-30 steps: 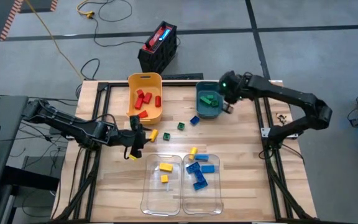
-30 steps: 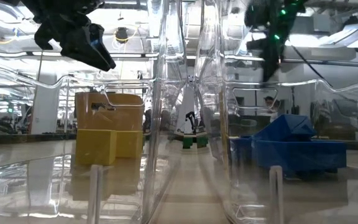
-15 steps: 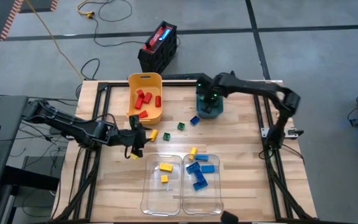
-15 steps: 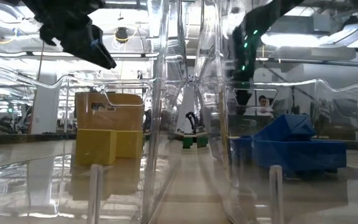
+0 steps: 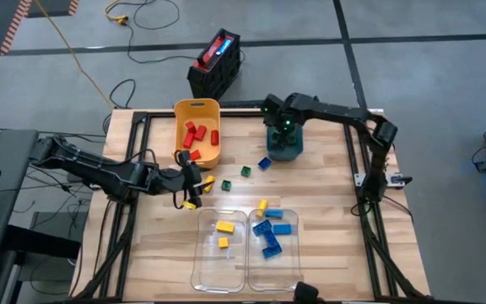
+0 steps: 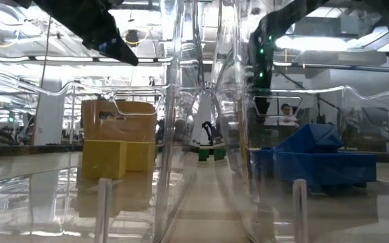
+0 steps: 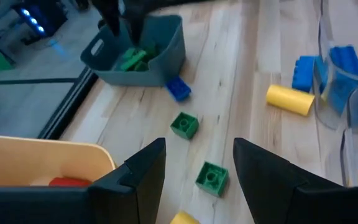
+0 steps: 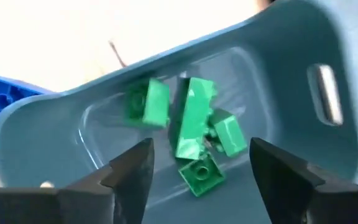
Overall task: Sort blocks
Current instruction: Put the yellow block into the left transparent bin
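Teal plastic forms the bin [image 5: 283, 143] at the upper centre of the high view, and the right gripper [image 5: 282, 127] hangs directly over it. In the right wrist view we see what the overhead picture hides: the fingers [image 8: 127, 174] stand spread and empty above a cluster of green blocks [image 8: 193, 134] lying on the bin floor.

The left gripper [image 5: 189, 179] sits at the left centre of the high view, beside the yellow bin [image 5: 196, 110] holding red blocks [image 5: 196, 135]. Its wrist view shows the jaws parted with nothing between them, over two loose green blocks [image 7: 211, 177] on the wood.

In the low view we see yellow blocks [image 6: 117, 157] and blue blocks [image 6: 316, 158] through clear bin walls [image 6: 201, 121]. A yellow block [image 5: 189, 203] lies just right of the left gripper in the high view.
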You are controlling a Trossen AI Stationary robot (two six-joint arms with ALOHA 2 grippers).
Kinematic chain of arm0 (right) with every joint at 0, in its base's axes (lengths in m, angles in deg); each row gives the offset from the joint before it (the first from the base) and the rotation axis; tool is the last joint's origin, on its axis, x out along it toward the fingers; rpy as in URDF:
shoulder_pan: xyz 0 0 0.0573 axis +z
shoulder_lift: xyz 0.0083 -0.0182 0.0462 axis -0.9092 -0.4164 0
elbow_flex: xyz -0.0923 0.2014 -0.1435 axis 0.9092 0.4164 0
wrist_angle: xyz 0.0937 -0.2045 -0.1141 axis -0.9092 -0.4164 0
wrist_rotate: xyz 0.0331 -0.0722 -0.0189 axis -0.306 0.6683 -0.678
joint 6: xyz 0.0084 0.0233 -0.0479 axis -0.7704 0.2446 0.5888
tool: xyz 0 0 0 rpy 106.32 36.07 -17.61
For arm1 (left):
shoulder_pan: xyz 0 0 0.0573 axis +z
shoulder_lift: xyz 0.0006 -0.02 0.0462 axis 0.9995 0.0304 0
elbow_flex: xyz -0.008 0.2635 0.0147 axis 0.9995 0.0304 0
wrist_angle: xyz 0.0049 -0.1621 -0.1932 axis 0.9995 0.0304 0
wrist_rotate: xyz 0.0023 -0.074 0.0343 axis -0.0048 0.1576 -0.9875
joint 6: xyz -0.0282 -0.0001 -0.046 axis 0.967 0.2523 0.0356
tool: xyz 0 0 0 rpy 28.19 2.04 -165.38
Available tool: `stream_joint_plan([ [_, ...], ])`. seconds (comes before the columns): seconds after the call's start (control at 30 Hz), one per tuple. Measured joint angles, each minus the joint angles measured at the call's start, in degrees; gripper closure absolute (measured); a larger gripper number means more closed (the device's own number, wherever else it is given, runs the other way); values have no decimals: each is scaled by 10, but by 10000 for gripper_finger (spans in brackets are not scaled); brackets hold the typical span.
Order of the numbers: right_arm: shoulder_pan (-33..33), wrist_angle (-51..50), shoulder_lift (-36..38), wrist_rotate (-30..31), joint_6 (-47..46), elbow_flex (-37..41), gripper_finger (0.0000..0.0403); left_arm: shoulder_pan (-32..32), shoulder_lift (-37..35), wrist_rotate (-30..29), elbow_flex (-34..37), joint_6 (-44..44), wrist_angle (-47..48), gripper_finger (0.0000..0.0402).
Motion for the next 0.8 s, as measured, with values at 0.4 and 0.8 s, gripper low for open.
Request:
stream_joint_plan([
  [0.4, 53, 110, 221, 2, -42, 48, 120, 0, 12, 5, 0, 21, 23, 220],
  [0.8, 228, 367, 428, 150, -111, 297, 120, 20, 12, 6, -1, 10, -35, 220],
])
